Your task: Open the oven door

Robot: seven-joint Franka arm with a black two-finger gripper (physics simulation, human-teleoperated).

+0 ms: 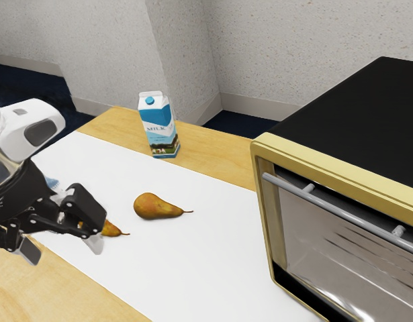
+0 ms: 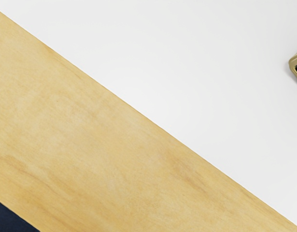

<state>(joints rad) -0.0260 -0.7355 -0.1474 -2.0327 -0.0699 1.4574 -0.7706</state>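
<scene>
The oven door (image 1: pixel 350 251) is at the exterior view's right, on the front of a black-topped toaster oven (image 1: pixel 357 107), and looks shut within its gold frame (image 1: pixel 340 172). A grey bar handle (image 1: pixel 350 212) runs across the door's upper part, above its glass. The oven's front corner rests on a white mat (image 1: pixel 213 268) laid over the wooden counter (image 1: pixel 102 292). On the mat, a brown pear (image 1: pixel 152 206) lies on its side between the oven and the hand (image 1: pixel 63 247). The hand is at the exterior view's left, well apart from the door, released, its fingers spread with nothing gripped. It partly hides a second pear (image 1: pixel 111 229) and a blue-and-white item (image 1: pixel 52 182) too covered to identify. A milk carton (image 1: pixel 158 127) stands upright behind the first pear, near the mat's edge, with a speckled wall (image 1: pixel 260 47) beyond.
</scene>
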